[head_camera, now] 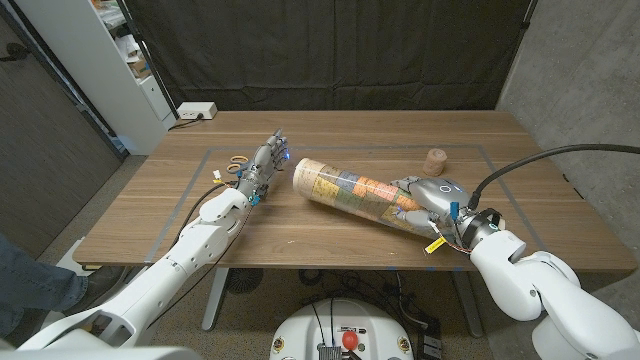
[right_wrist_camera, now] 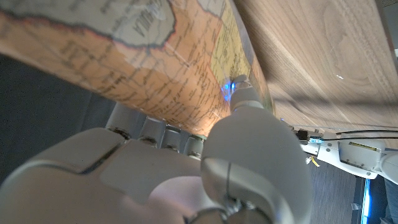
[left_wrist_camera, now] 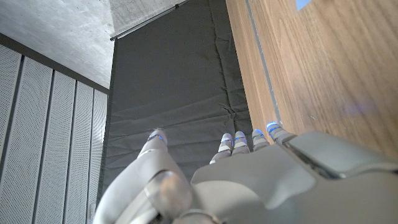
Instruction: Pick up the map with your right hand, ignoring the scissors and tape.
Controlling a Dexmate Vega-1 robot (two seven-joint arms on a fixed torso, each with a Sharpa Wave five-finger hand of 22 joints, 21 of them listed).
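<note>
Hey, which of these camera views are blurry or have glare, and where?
Head view: evenly lit, sharp. Right wrist view: right hand soft, blue glow on the map. Left wrist view: left hand blurred, faint sheen on the table.

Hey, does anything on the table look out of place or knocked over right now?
Nothing stands out. The rolled map lies at an angle with the right robot hand wrapped around one end. The scissors lie beside the left robot hand, apparently untouched.
</note>
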